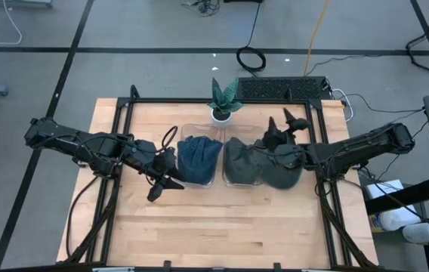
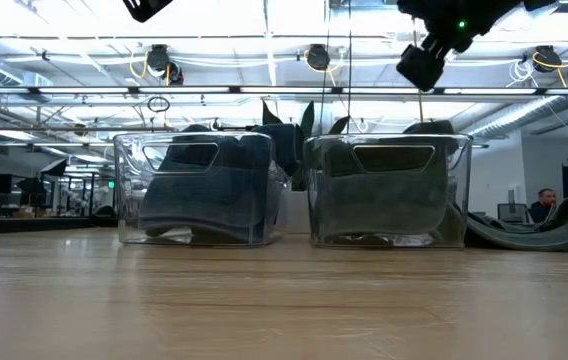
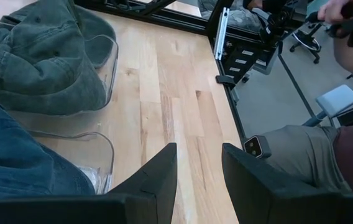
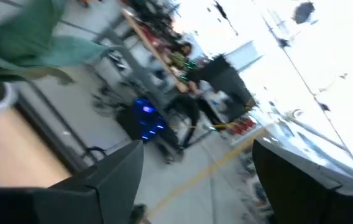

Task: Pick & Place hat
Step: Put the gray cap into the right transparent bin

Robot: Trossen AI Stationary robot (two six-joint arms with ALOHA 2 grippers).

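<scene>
While the right end effector hovers w/ fingers spread wide, empty, the dark green hat lies just below it on the surface, nearer than left end effector, narrow, empty.

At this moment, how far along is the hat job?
Not done yet: a blue hat fills the left clear bin, and a grey hat fills the right clear bin. In hand: nothing; the right hand stands open above the table's far side, the left hand hovers empty beside the blue hat's bin. Still left: another dark grey hat lies on the table beside the right bin.
</scene>
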